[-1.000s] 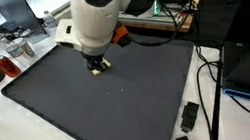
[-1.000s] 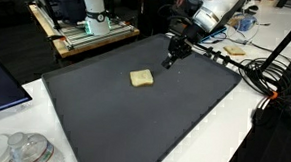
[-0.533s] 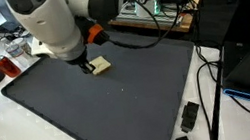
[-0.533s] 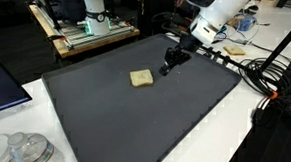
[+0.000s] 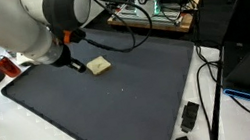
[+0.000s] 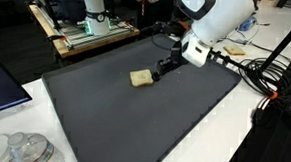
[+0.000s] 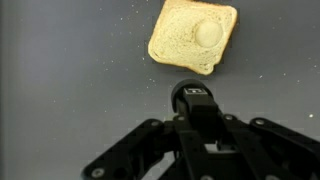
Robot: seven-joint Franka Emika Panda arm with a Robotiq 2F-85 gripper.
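My arm has swung across and now fills more of both exterior views than a second ago, carrying my gripper point(image 6: 163, 68) with its fingers closed on a small black object to just beside the toast point(image 6: 141, 79), which has stayed put on the dark mat point(image 6: 133, 120). In an exterior view my arm hides the mat's far left corner and my fingertips are hard to make out.

no readable text, labels, brands, numbers or signs in any view
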